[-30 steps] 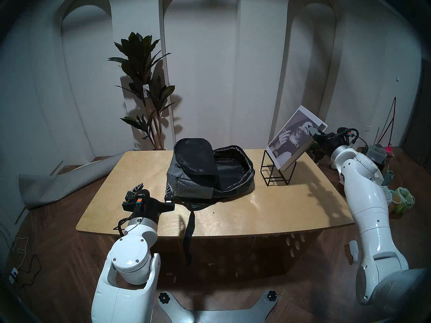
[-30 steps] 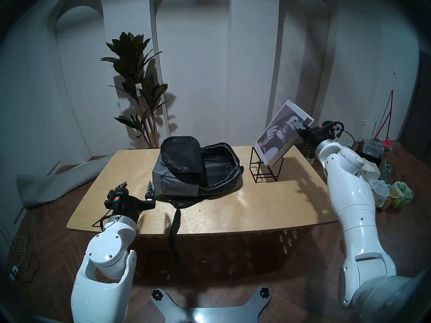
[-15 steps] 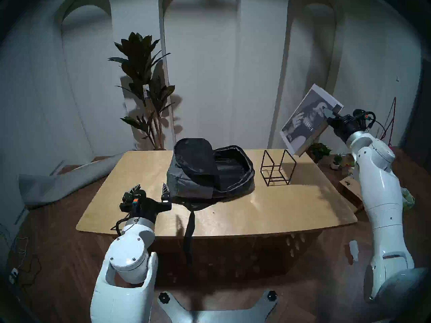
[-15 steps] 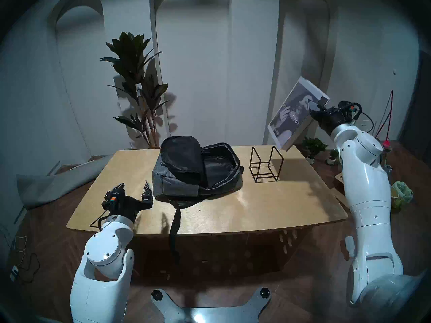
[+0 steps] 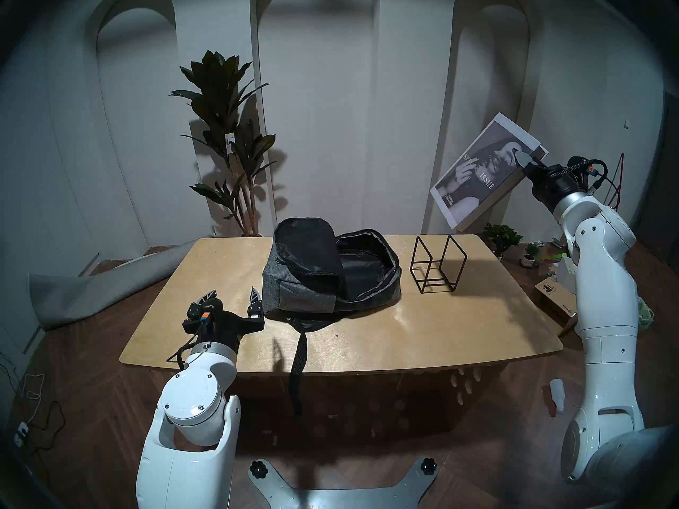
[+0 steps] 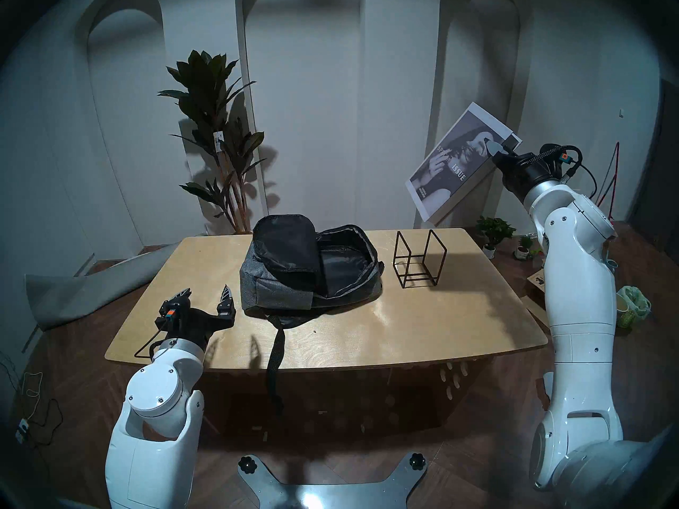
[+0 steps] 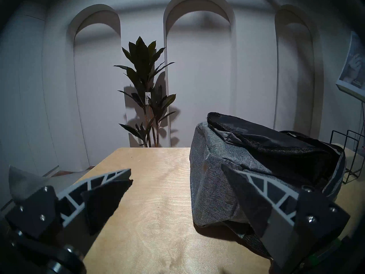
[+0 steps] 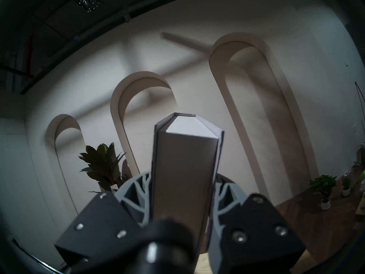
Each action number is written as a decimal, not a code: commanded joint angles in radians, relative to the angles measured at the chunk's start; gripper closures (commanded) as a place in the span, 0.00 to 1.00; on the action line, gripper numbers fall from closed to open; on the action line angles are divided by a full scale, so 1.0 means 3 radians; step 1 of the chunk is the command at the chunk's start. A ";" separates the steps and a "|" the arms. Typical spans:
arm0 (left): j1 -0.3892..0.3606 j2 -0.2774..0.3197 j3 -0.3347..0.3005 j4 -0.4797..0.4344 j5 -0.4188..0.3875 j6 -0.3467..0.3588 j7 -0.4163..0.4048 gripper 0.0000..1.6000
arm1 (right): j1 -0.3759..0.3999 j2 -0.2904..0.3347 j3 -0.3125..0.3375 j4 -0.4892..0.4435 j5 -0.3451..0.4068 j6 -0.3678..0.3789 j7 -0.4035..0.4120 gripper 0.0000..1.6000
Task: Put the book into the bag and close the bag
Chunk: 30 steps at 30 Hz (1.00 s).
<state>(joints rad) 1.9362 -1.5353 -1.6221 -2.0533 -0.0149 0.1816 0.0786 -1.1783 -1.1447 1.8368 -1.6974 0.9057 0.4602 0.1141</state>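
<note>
My right gripper [image 5: 526, 162] is clamped on the book [image 5: 481, 174], pinching its right edge near the upper corner; in the wrist view the fingers [image 8: 138, 196] squeeze it from both sides. I've got the book up in the air, above and behind the wire stand [image 5: 437, 264], clear of it and of the table [image 5: 404, 332], tilted, its long axis running from upper right down to lower left, cover facing me. The cover is a black-and-white photo of a long-haired woman in a white border, with lettering ending "ISSUE". The bag [image 5: 330, 269] lies to the left of the book and lower, in the middle of the table, flap thrown back, black lining showing, mouth open toward the stand. So the carry, as I read it, goes leftward and down, lower corner leading into that opening. My left gripper [image 5: 235, 300] sits spread wide and empty just beside the bag's left end, nearer the bag, well placed to steady it or work the closing afterwards.
</note>
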 commanded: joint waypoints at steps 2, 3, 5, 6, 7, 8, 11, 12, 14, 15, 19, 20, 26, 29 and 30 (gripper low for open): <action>0.0008 0.0010 -0.0019 -0.0086 0.0005 -0.0047 0.0004 0.00 | -0.0012 -0.0399 -0.0360 -0.0185 0.0242 -0.0068 -0.0201 1.00; 0.0014 0.0008 -0.0028 -0.0088 0.0002 -0.0050 0.0009 0.00 | -0.0025 -0.0469 -0.0407 -0.0167 0.0265 -0.0067 -0.0257 1.00; 0.0025 0.0010 -0.0041 -0.0093 -0.0002 -0.0053 0.0012 0.00 | -0.0057 -0.0531 -0.0516 -0.0128 0.0274 -0.0116 -0.0344 1.00; 0.0029 0.0010 -0.0047 -0.0094 -0.0005 -0.0053 0.0013 0.00 | -0.0063 -0.0552 -0.0568 -0.0110 0.0289 -0.0135 -0.0380 1.00; 0.0037 0.0011 -0.0056 -0.0096 -0.0008 -0.0055 0.0015 0.00 | -0.0068 -0.0632 -0.0611 -0.0084 0.0302 -0.0163 -0.0439 1.00; 0.0043 0.0011 -0.0063 -0.0099 -0.0009 -0.0058 0.0016 0.00 | -0.0079 -0.0645 -0.0674 -0.0066 0.0316 -0.0218 -0.0499 1.00; 0.0058 0.0011 -0.0077 -0.0104 -0.0005 -0.0063 0.0021 0.00 | -0.0081 -0.0778 -0.0761 0.0058 0.0453 -0.0310 -0.0649 1.00; 0.0063 0.0011 -0.0080 -0.0108 -0.0003 -0.0067 0.0024 0.00 | -0.0081 -0.0811 -0.0801 0.0086 0.0449 -0.0396 -0.0705 1.00; 0.0070 0.0011 -0.0089 -0.0112 0.0000 -0.0074 0.0033 0.00 | -0.0067 -0.0875 -0.0858 0.0168 0.0461 -0.0461 -0.0832 1.00; 0.0072 0.0010 -0.0093 -0.0115 0.0003 -0.0079 0.0039 0.00 | -0.0064 -0.0933 -0.0884 0.0196 0.0388 -0.0543 -0.0877 1.00; 0.0073 0.0010 -0.0104 -0.0111 0.0011 -0.0092 0.0062 0.00 | -0.0069 -0.1050 -0.0916 0.0326 0.0442 -0.0709 -0.0893 1.00; 0.0074 0.0011 -0.0105 -0.0110 0.0010 -0.0096 0.0065 0.00 | -0.0077 -0.1093 -0.0915 0.0355 0.0411 -0.0783 -0.0877 1.00; 0.0068 0.0012 -0.0111 -0.0083 0.0007 -0.0112 0.0086 0.00 | -0.0064 -0.1161 -0.0989 0.0605 0.0455 -0.0987 -0.0728 1.00; 0.0056 0.0016 -0.0119 -0.0065 0.0001 -0.0123 0.0093 0.00 | -0.0041 -0.1168 -0.1045 0.0694 0.0415 -0.1051 -0.0703 1.00; 0.0052 0.0017 -0.0124 -0.0059 -0.0002 -0.0126 0.0095 0.00 | -0.0032 -0.1167 -0.1058 0.0726 0.0409 -0.1066 -0.0698 1.00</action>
<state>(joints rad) 1.9649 -1.5290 -1.6596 -2.0605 -0.0115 0.1619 0.1090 -1.2159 -1.4596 1.5382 -1.4970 1.0374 0.1984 -0.1406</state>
